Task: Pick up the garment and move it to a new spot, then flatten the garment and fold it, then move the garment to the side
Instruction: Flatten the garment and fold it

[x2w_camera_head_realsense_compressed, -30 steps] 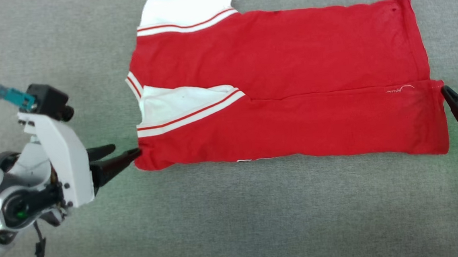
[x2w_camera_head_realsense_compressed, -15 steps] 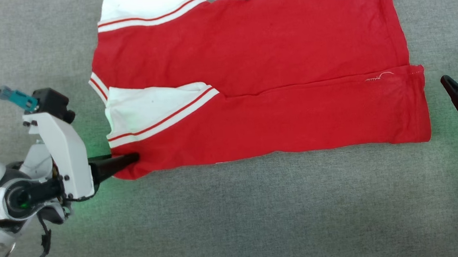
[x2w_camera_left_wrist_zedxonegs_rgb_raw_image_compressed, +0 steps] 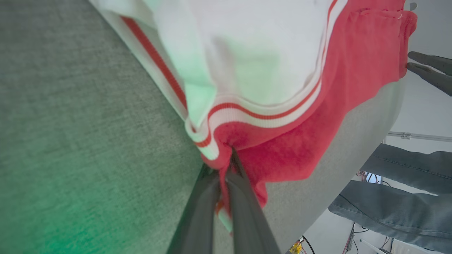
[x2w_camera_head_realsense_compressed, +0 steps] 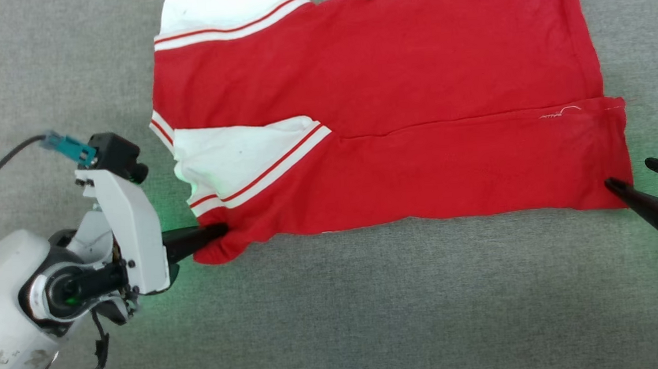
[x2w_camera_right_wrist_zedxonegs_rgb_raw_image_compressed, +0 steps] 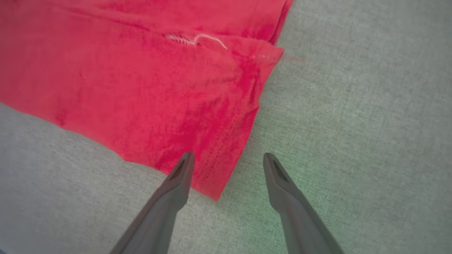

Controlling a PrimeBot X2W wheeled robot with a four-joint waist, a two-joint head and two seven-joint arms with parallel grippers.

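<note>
The garment (x2w_camera_head_realsense_compressed: 392, 99) is a red jersey with white, red-striped sleeves, lying folded lengthwise on the grey table. My left gripper (x2w_camera_head_realsense_compressed: 222, 231) is shut on the garment's near left corner, just below the folded sleeve. In the left wrist view the two fingers (x2w_camera_left_wrist_zedxonegs_rgb_raw_image_compressed: 243, 197) pinch bunched red cloth (x2w_camera_left_wrist_zedxonegs_rgb_raw_image_compressed: 279, 155) under the white sleeve (x2w_camera_left_wrist_zedxonegs_rgb_raw_image_compressed: 247, 53). My right gripper (x2w_camera_head_realsense_compressed: 629, 178) stands open at the near right corner. In the right wrist view that gripper (x2w_camera_right_wrist_zedxonegs_rgb_raw_image_compressed: 229, 158) has its fingers either side of the hem corner (x2w_camera_right_wrist_zedxonegs_rgb_raw_image_compressed: 215, 183), one over the cloth, one over bare table.
Grey felt-like table surface (x2w_camera_head_realsense_compressed: 372, 309) runs all around the garment. In the left wrist view the table's far edge and a person's jeans-clad legs (x2w_camera_left_wrist_zedxonegs_rgb_raw_image_compressed: 399, 190) stand beyond it. A cable with a teal plug (x2w_camera_head_realsense_compressed: 66, 146) hangs off my left wrist.
My left gripper has closed on the near left corner, bunching the cloth there. My right gripper has moved in to the near right corner. The head camera has shifted.
</note>
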